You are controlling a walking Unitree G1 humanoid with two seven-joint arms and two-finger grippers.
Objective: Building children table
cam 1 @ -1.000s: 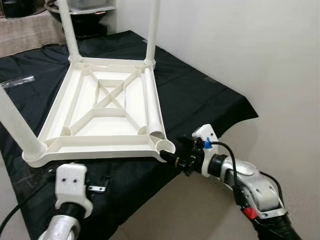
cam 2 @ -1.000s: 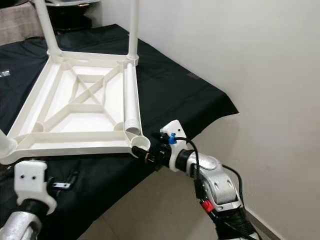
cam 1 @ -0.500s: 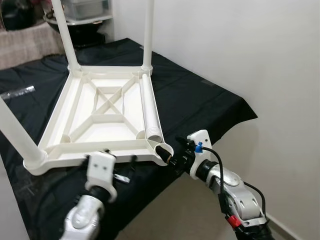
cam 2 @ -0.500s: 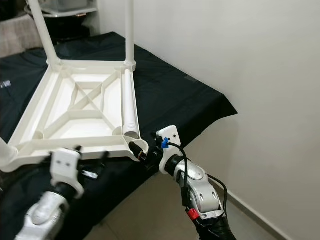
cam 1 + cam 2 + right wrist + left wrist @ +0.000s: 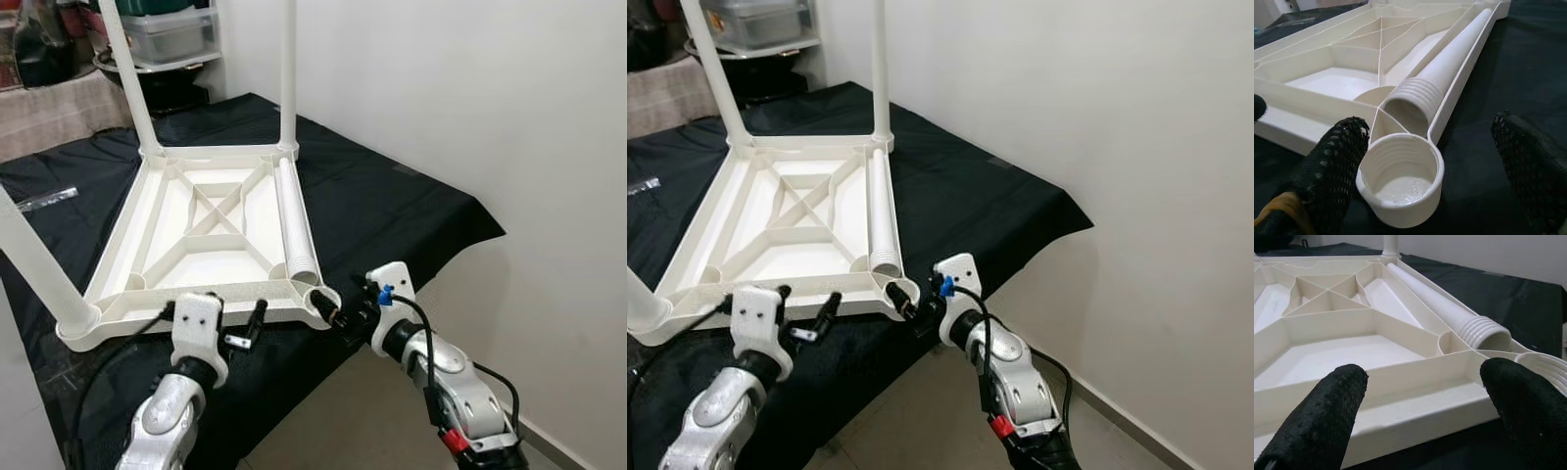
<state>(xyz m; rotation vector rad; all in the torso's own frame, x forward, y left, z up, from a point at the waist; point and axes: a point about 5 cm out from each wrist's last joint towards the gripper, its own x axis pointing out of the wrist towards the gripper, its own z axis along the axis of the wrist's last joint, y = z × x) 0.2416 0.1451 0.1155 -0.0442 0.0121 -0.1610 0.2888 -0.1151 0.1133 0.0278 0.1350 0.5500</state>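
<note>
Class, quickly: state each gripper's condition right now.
Left gripper: open, holding nothing, facing the upturned white plastic table top.
Right gripper: open, holding nothing, around the empty corner socket.

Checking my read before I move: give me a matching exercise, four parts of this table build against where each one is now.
1. loose leg
2. empty socket
3. left gripper
4. right gripper

A. open, at the empty corner
B. lying flat inside the tabletop
C. open, at the near edge
D. near right corner

Pairs: 1-B, 2-D, 3-C, 4-A

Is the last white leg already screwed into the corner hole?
No, the loose leg lies flat inside the upturned tabletop, and the corner socket is empty.
</note>
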